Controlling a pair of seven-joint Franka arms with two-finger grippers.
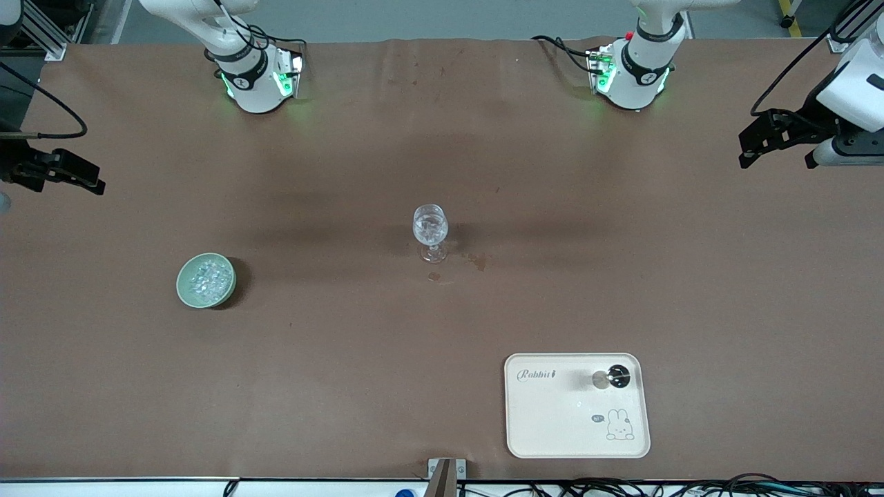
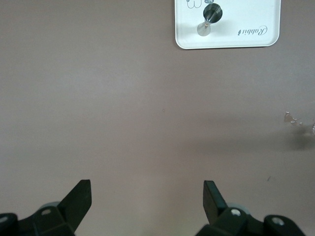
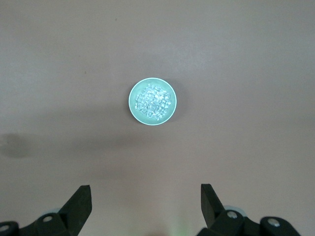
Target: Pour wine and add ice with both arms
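A clear stemmed glass (image 1: 430,231) stands upright mid-table; its bowl glints with something clear. A pale green bowl (image 1: 181,284) holds the ice (image 1: 207,278), many small clear cubes, toward the right arm's end. It also shows in the right wrist view (image 3: 133,104), with the ice (image 3: 153,102) heaped inside. A small dark stemmed cup stands on a white rabbit tray (image 1: 573,421), also seen in the left wrist view (image 2: 210,17). My left gripper (image 1: 744,150) is open and empty, high over the table's end. My right gripper (image 1: 95,185) is open and empty, high over the other end.
Brown paper covers the table, with small wet stains (image 1: 476,261) beside the glass. The tray (image 2: 246,39) lies near the front edge, toward the left arm's end. My open left gripper (image 2: 146,194) and right gripper (image 3: 146,194) hang over bare table.
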